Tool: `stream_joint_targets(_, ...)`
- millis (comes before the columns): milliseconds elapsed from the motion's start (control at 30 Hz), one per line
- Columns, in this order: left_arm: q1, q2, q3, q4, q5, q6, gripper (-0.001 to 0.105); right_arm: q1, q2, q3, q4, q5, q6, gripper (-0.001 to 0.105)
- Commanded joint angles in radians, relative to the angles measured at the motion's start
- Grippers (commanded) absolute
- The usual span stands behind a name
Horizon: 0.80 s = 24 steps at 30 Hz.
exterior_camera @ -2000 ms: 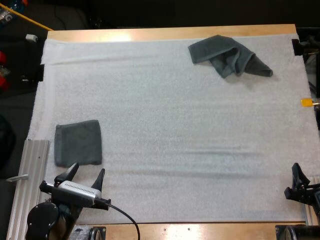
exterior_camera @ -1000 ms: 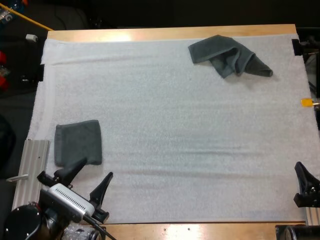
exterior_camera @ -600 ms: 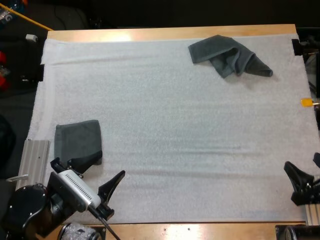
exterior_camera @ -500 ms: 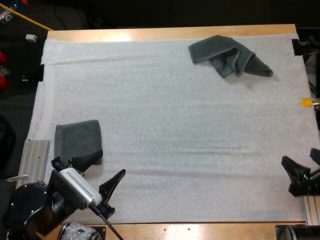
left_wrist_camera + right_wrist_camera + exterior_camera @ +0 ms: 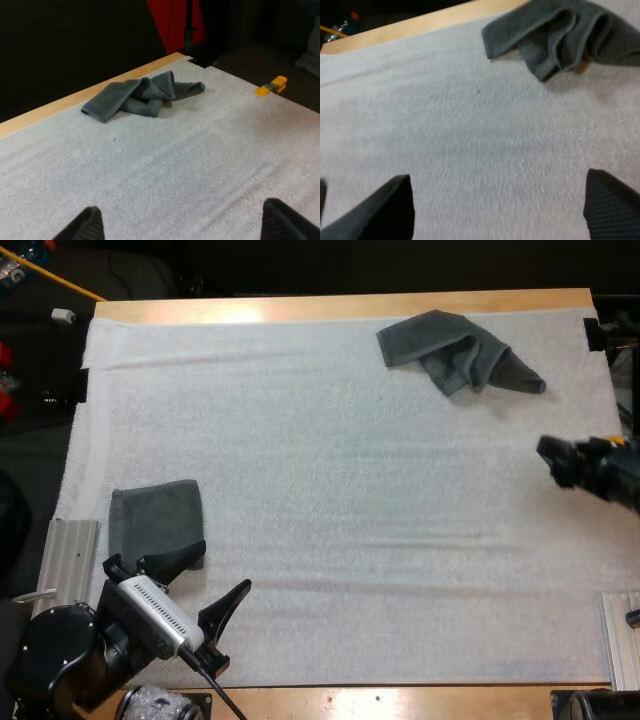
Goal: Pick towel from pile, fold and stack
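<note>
While left gripper (image 5: 221, 567) gapes beside folded towel (image 5: 155, 523), right gripper (image 5: 496, 177) seems spread too.

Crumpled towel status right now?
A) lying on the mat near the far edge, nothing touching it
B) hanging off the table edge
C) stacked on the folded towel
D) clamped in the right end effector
A: the crumpled towel lies on the white mat near its far edge, and the right end effector sits short of it with its fingers apart and empty.
</note>
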Motion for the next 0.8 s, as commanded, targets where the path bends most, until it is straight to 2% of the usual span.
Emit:
stream_joint_targets(0,-0.005,0.003,-0.006,-0.004,0.010,-0.005,0.062,0.001,0.028,-0.007,-0.045,-0.001,0.029,0.068)
stream_joint_targets(600,-0.005,0.003,-0.006,-0.004,0.010,-0.005,0.062,0.001,0.540,-0.007,-0.525,0.038,0.401,0.068)
stream_joint_targets(767,-0.005,0.003,-0.006,-0.004,0.010,-0.005,0.062,0.036,0.659,-0.007,-0.689,0.038,0.504,0.068)
